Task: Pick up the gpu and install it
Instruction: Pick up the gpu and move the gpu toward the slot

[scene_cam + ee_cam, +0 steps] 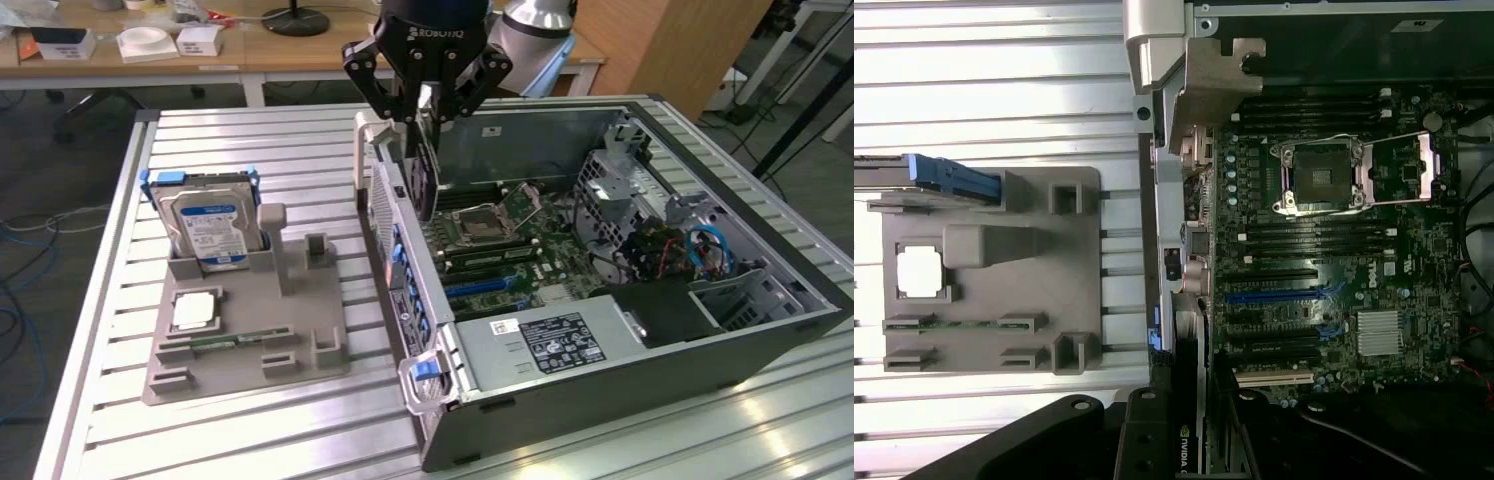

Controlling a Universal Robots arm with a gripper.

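Looking across the rig, I see the gripper (427, 105) clamped on the gpu (424, 175). It holds the card on edge with its length hanging downward, just inside the rear wall of the open computer case (601, 400). The card's lower end hangs over the motherboard (534, 250), near the processor socket (477, 225); I cannot tell whether it touches any slot. In the wrist view the gpu (1189, 445) shows a green logo between the dark fingers (1144, 435). The work surface is a slatted aluminium table (240, 140), bright with reflected light. To the exterior view's left of the case, a grey fixture tray (254, 360) rests on the slats. It carries an upright hard drive (207, 225) with a blue-white label and a square chip (196, 310) lying flat. Behind the table stand a wooden desk (280, 50) bearing small white boxes (147, 42), and a wooden cabinet (681, 40). Loose cables (40, 225) lie on the floor.
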